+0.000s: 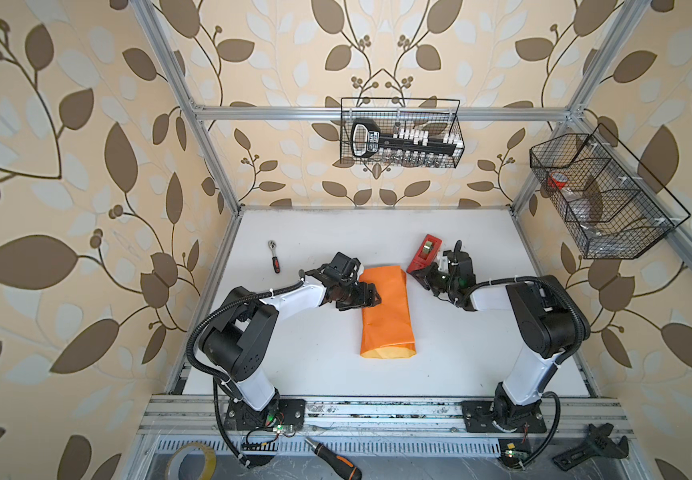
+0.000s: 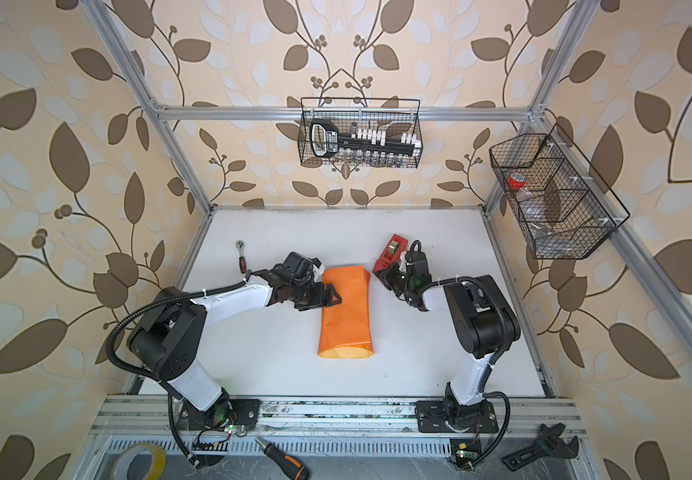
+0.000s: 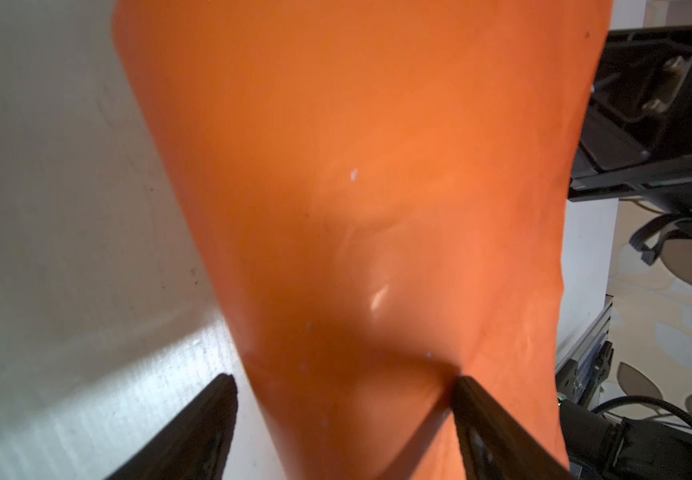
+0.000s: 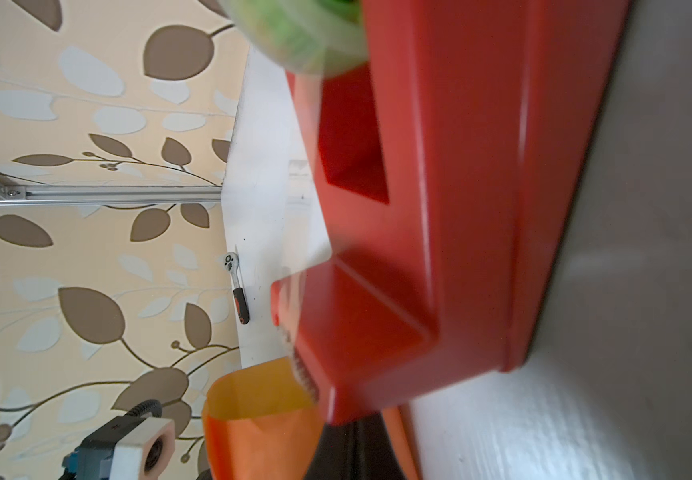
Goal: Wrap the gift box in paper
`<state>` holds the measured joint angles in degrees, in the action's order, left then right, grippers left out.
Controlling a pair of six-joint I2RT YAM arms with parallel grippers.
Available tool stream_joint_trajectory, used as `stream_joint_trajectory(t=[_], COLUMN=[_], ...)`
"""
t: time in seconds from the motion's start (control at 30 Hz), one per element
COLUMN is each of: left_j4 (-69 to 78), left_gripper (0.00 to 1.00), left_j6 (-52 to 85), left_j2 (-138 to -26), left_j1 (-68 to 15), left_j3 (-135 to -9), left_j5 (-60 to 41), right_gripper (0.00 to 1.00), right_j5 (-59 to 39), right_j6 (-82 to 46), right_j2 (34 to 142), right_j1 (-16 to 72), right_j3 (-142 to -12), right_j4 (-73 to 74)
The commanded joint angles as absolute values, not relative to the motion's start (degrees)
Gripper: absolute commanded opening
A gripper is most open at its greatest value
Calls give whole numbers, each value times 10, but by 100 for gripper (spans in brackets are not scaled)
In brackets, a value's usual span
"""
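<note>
Your left fingers are spread astride the orange paper's edge on the counter, while your right fingers are pressed together beside the red tape dispenser.

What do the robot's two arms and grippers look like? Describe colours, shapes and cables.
The left arm and right arm each have white shells between rounded black joints, on a black base plate. A ribbed black cable hose loops along each, fastened with white ties. The left gripper and right gripper are black; the left's fingers are flat and tapered.
</note>
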<state>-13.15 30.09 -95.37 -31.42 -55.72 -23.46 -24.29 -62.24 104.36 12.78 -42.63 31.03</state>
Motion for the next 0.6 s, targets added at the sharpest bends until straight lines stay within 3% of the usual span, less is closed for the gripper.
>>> stream_joint_trajectory(t=[0.0,0.57], left_j4=[-200,-201], left_gripper=[82,83], left_j6=[279,279], left_j2=[-971,-973], left_j1=[-312,-312], left_j3=[-531,-531], left_j5=[-172,-171], right_gripper=[0,0], right_j5=[-232,-214], right_j6=[-604,-526], right_j2=[1067,1063], right_j1=[128,107], right_j3=[-403,-409], right_j4=[280,218])
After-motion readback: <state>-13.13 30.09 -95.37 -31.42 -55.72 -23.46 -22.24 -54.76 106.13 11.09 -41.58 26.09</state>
